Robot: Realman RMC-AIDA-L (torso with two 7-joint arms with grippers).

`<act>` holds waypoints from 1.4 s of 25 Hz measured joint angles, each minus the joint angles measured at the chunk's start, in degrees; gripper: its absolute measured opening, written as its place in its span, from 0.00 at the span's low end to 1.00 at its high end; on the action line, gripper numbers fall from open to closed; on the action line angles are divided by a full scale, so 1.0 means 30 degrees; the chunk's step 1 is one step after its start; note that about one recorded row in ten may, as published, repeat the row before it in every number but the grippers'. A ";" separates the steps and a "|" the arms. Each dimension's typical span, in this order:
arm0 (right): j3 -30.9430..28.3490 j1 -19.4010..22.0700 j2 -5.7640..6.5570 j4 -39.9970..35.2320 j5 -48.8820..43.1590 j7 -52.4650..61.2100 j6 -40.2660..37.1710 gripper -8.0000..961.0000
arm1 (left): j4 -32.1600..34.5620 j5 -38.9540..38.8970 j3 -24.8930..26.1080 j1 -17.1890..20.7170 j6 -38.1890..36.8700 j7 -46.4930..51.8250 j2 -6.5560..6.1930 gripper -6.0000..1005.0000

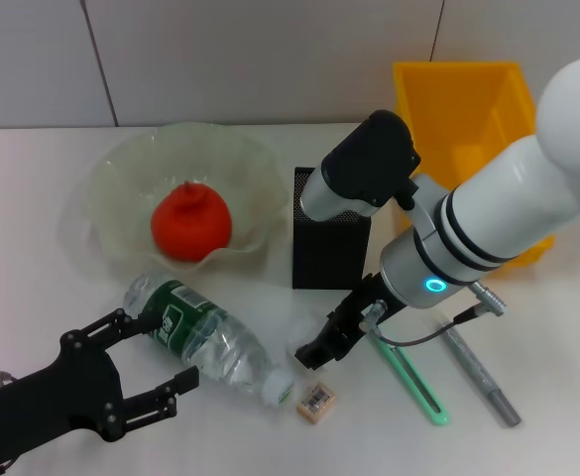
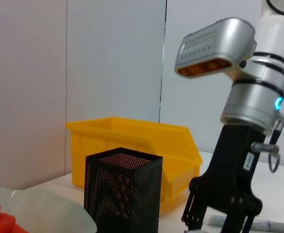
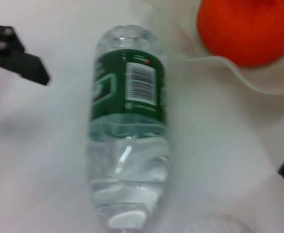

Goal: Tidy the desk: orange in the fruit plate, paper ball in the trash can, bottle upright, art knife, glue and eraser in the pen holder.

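Observation:
The orange (image 1: 190,224) lies in the translucent fruit plate (image 1: 101,188). Below it on the table the clear bottle (image 1: 205,337), which has a green label, lies on its side, also seen as the bottle (image 3: 128,141). My left gripper (image 1: 171,347) is open at the bottle's base end. Over a pale crumpled paper ball (image 1: 305,325) by the bottle cap hangs my right gripper (image 1: 311,353), its fingers spread in the left wrist view. The eraser (image 1: 316,402) lies near the cap. A green art knife (image 1: 408,382) and a grey glue stick (image 1: 483,377) lie to the right.
The black mesh pen holder (image 1: 329,243) stands behind my right gripper. The yellow trash bin (image 1: 463,109) sits at the back right, partly behind my right arm. The wall runs close behind the table.

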State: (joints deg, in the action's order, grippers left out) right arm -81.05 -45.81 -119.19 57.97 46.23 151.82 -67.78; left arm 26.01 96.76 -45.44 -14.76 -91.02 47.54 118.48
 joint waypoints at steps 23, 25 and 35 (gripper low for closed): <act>-1.2632 0.1868 0.0268 1.0246 -0.5414 -0.0845 -0.6435 0.59 | 0.0001 0.0003 -0.0223 -0.0062 0.0024 -0.0052 0.0030 0.81; -1.2727 0.2015 0.0268 1.0026 -0.6065 -0.0870 -0.5670 0.60 | 0.0001 0.0004 -0.0254 -0.0080 0.0023 -0.0054 0.0030 0.81; -1.1830 0.2095 0.0128 0.6465 -0.7329 -0.1616 -0.1386 0.61 | 0.0002 0.0004 -0.0270 -0.0170 -0.0030 -0.0056 0.0030 0.81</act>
State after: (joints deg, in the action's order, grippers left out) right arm -116.54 -39.53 -118.80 77.36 24.24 146.97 -71.93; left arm 26.02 96.77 -46.25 -15.27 -91.11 47.37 118.57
